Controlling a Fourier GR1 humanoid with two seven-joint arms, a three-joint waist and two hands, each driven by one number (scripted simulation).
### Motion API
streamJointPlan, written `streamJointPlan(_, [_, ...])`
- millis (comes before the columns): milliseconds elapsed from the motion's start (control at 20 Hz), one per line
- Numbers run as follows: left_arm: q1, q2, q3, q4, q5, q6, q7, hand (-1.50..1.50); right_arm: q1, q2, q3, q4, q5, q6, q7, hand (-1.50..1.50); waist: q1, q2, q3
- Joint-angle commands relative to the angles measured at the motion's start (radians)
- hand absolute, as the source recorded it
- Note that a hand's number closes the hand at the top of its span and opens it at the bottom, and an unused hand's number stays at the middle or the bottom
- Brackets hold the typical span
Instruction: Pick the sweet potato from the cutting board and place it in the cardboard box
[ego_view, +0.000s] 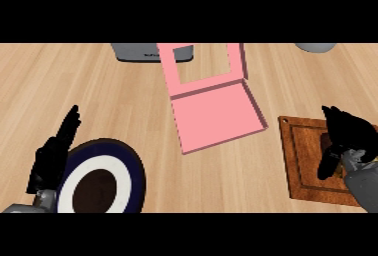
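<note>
The wooden cutting board lies at the right. My right hand hovers over its right half, open, fingers stretched toward the far left and the thumb hanging down. The hand covers most of the sweet potato; only a small dark brown patch shows between thumb and palm, and I cannot tell whether the hand touches it. The box is pink and lies open in the middle, its lid standing up at the back. My left hand rests open at the left, fingers up.
A navy and white plate with a dark centre sits at the lower left, beside my left hand. A grey appliance stands at the back, behind the box lid. A grey round object shows at the back edge, right of centre.
</note>
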Motion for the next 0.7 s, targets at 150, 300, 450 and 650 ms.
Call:
streamJointPlan(150, [0.003,-0.065,0.009,0.020,-0.058,-0.011,-0.008,0.00,0.033,0.064,-0.030,-0.043,0.095,0.060,0.087,-1.50,-0.007,0.001,0.001])
streamJointPlan(300, [0.004,-0.023,0.069,0.032,-0.022,-0.063,-0.016,0.00,0.024,0.088,-0.026,0.043,0.132,0.060,0.079,-1.50,-0.002,0.001,0.001])
streamJointPlan(450, [0.040,-0.027,0.071,-0.055,-0.038,-0.075,0.013,0.00,0.095,0.082,-0.055,-0.032,0.147,0.076,0.077,-1.50,-0.005,-0.001,0.001])
streamJointPlan(650, [0.054,-0.103,0.045,-0.022,-0.103,-0.043,-0.027,0.00,0.100,0.109,-0.098,-0.007,0.175,0.087,0.040,-1.50,-0.005,0.000,0.001])
